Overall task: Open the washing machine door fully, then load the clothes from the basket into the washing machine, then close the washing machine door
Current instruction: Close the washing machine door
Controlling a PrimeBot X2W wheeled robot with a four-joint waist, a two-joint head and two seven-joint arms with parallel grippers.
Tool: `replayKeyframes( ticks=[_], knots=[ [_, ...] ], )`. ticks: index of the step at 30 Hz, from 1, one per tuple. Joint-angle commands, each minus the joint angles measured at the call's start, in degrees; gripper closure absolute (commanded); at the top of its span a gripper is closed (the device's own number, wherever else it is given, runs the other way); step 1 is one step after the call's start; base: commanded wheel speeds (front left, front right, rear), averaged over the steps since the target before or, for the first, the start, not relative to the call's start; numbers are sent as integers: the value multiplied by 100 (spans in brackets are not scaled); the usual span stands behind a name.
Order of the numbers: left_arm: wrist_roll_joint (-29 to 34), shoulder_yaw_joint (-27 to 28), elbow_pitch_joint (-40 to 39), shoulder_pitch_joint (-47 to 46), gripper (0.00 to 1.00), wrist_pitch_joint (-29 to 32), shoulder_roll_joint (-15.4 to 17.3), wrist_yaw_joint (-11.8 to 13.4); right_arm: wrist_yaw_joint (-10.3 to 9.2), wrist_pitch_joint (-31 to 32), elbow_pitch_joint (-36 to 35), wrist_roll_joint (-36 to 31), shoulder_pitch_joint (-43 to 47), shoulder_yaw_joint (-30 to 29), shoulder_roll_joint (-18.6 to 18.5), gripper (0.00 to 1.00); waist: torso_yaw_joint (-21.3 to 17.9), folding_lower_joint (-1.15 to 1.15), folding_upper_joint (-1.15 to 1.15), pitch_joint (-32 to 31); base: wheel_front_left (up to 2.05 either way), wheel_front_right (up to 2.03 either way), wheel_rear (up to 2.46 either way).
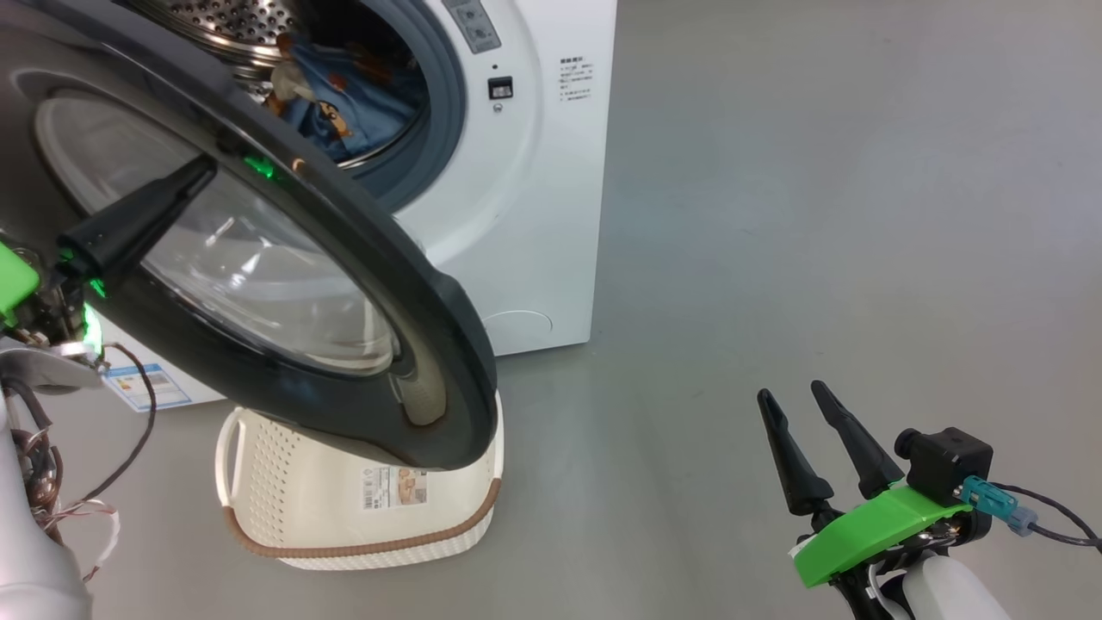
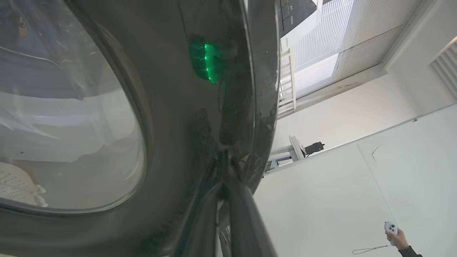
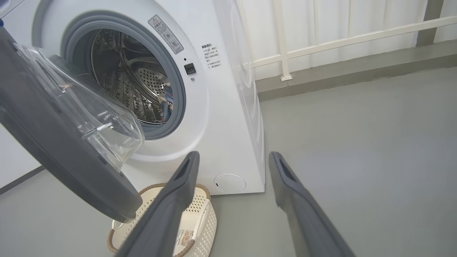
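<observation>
The washing machine (image 1: 534, 215) stands with its door (image 1: 413, 293) swung partway out, black rim and glass bowl facing me. Light blue printed clothes (image 1: 344, 103) lie inside the steel drum, and also show in the right wrist view (image 3: 166, 101). My left gripper (image 1: 207, 168) is shut, its tips pressed against the door's outer rim (image 2: 171, 107); the touching tips (image 2: 223, 184) mirror in the gloss. The basket (image 1: 344, 517) stands upright on the floor under the door, label showing. My right gripper (image 1: 788, 392) hangs open at the lower right, holding nothing (image 3: 234, 155).
Grey floor (image 1: 818, 215) stretches to the right of the machine. A white railing and wall (image 3: 321, 39) run behind it. The round filter cap (image 1: 516, 327) and blue sticker (image 1: 146, 387) sit low on the front. A person's hand with a controller (image 2: 392, 232) is at the left wrist view's edge.
</observation>
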Motion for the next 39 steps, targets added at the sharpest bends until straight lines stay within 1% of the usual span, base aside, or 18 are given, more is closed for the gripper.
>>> replayKeyframes(
  ticks=[1,4,7,8,9,11,12,13,14,19,21,22,25,27,32,37,39],
  knots=[
    [102,158,-200,-64,100,-6,267,-83,16,-27,-130,30,-42,86,-3,0,42,0,0,-35,0,0,0],
    [104,145,-253,3,100,30,278,-89,16,-27,-126,31,-32,97,-9,0,83,0,0,-61,0,0,0],
    [146,143,-375,98,100,34,325,-149,16,-27,-134,31,-17,93,-14,0,119,0,0,-67,0,0,0],
    [164,144,-428,140,96,33,347,-183,16,-27,-140,31,-13,88,-16,0,130,0,0,-64,0,0,0],
    [174,145,-483,190,83,38,364,-214,16,-27,-146,30,-8,79,-20,0,143,0,0,-62,0,0,0],
    [213,161,-595,293,51,26,412,-291,16,-27,-157,29,-1,62,-34,0,172,0,0,-56,0,0,0],
    [239,166,-640,341,38,9,427,-328,16,-27,-161,27,2,53,-42,0,185,0,0,-56,0,0,0],
    [269,168,-686,391,11,-11,444,-373,16,-27,-165,26,4,44,-49,0,199,0,0,-58,0,0,0],
    [311,176,-732,442,0,-48,468,-432,16,-27,-168,25,6,36,-55,0,212,0,0,-61,0,0,0],
    [559,204,-940,728,0,-323,522,-765,16,-27,-191,13,9,6,-70,0,272,0,0,-75,0,0,0],
    [724,238,-1036,852,0,-538,536,-906,16,-27,-203,10,10,1,-70,0,287,0,0,-74,0,0,0],
    [724,238,-1036,852,0,-538,536,-906,16,-27,-203,10,10,1,-70,0,287,0,0,-74,0,0,0],
    [971,259,-1170,1061,0,-887,574,-1112,16,-27,-218,10,13,1,-68,0,291,0,0,-75,0,0,0],
    [1095,263,-1265,1239,0,-1144,575,-1202,16,-27,-231,14,10,-10,-70,0,287,0,0,-67,0,0,0],
    [1411,223,-1623,1830,0,-1893,623,-1288,16,-27,-280,23,3,-55,-79,0,275,0,0,-9,0,0,0],
    [1713,-31,-1966,2481,0,-3016,723,-1295,16,-27,-357,5,6,-102,-82,0,287,0,0,47,0,0,0],
    [1811,-238,-2054,2740,0,-3493,782,-1296,16,-27,-388,-4,5,-112,-87,0,299,0,0,55,0,0,0]
  ],
)
